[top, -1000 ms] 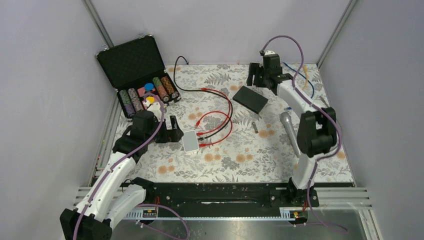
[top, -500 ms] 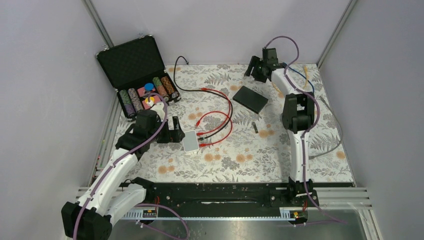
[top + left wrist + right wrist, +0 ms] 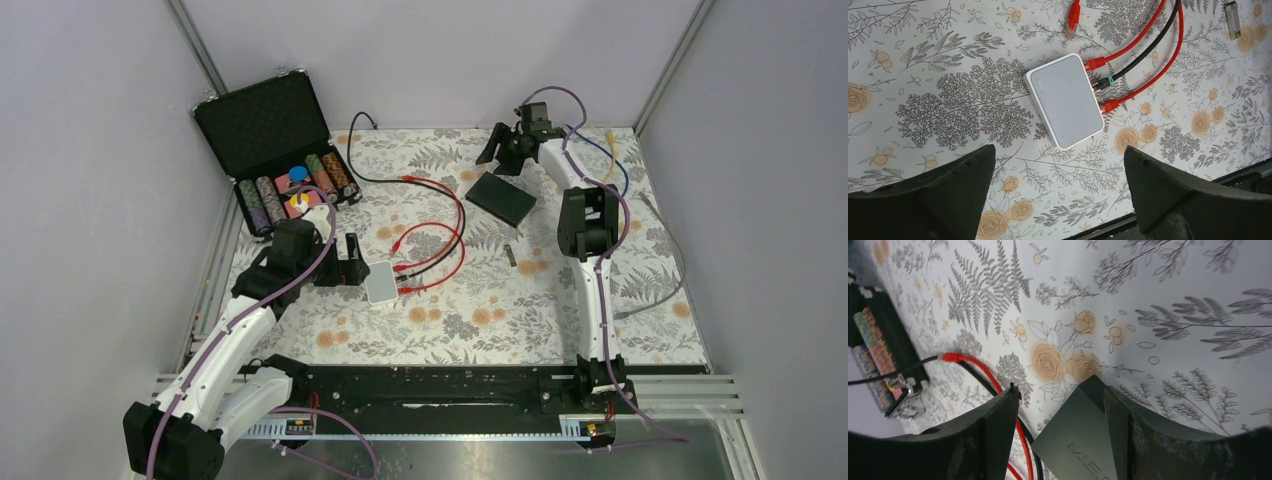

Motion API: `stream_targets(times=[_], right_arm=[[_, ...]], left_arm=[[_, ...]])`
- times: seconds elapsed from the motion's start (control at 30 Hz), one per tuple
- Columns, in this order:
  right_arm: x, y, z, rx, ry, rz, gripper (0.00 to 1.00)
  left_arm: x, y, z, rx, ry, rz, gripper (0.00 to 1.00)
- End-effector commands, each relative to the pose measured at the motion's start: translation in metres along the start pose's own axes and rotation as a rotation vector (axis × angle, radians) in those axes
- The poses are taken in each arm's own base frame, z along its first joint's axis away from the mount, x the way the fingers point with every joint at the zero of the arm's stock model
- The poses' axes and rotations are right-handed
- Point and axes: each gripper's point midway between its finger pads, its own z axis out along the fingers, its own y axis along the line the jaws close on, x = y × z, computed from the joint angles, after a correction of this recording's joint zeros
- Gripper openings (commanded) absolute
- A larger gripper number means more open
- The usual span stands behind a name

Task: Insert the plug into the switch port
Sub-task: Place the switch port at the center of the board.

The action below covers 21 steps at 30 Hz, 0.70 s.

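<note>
Two hands are standing apart, both empty. My left gripper (image 3: 1058,195), jaws fully spread, is holding still by the switch (image 3: 1065,102) just ahead of it. The loose red plug (image 3: 1074,15) is lying beyond the switch. My right gripper (image 3: 1060,400) has swung far out and is narrowing slightly over a flat black box (image 3: 1078,440), away from the plug. In my judgement, insertion is not yet starting.

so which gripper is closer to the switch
Left. The left gripper hovers right next to the switch, on its left side in the top view. The right gripper is far off at the back of the table, over the black box.
</note>
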Motion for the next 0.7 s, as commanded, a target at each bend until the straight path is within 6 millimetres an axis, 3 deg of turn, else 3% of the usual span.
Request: stream_targets(times=[0.0,0.2,0.3,0.47,0.67], right_arm=[[0.015,0.019,-0.003,-0.097,0.089,-0.024,0.69],[0.017,0.015,-0.004,-0.073,0.092,-0.031,0.69],[0.018,0.024,-0.002,-0.107,0.100,-0.049,0.67],[0.056,0.067,-0.005,-0.247,0.210,-0.223,0.64],[0.096,0.055,-0.023,-0.170,0.332,-0.295,0.60]], left_arm=[[-0.015,-0.005,-0.002,0.013,-0.055,0.019,0.99],[-0.014,-0.006,-0.004,0.016,-0.058,0.020,0.99],[-0.013,-0.007,-0.005,0.018,-0.060,0.027,0.99],[-0.012,-0.010,-0.007,0.034,-0.061,0.035,0.99],[-0.010,-0.016,-0.007,0.057,-0.055,0.047,0.99]])
